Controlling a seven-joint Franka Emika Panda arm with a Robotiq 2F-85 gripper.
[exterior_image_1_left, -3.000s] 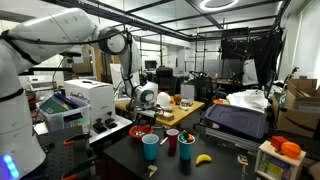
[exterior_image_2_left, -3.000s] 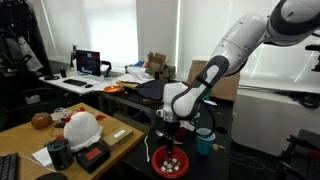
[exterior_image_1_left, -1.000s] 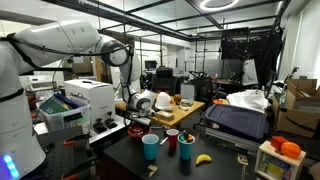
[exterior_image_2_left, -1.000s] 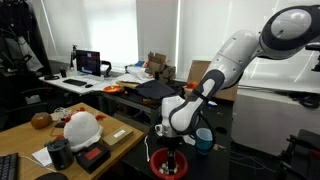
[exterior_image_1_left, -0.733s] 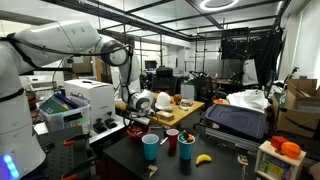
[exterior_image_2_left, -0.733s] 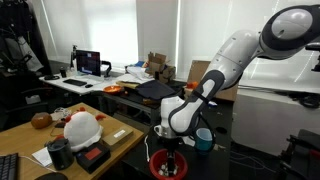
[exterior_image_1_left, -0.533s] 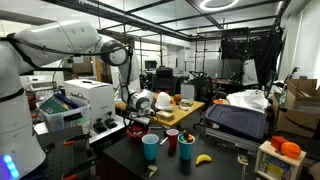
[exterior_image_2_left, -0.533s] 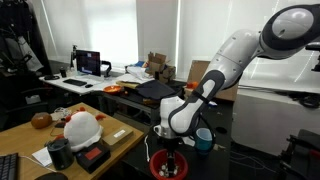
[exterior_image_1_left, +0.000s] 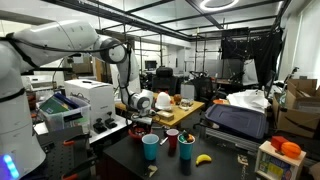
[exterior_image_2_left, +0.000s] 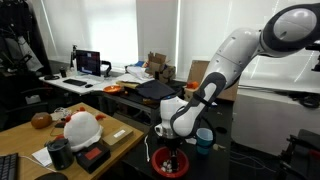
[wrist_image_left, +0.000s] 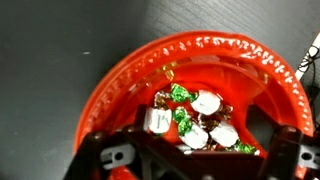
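Gripper released, jaws spread wide, reaching into red bowl at lower centre of the wrist view. Bowl is round with no long axis, mouth up, and holds wrapped candies. It sits on black tabletop in a cluttered lab. Teal cup and banana stand near. Tabletop shows beyond the bowl's rim at upper left of the wrist view.

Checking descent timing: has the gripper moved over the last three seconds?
Yes. The gripper has come down toward the red bowl, which has stayed in place; it now reaches into the bowl.
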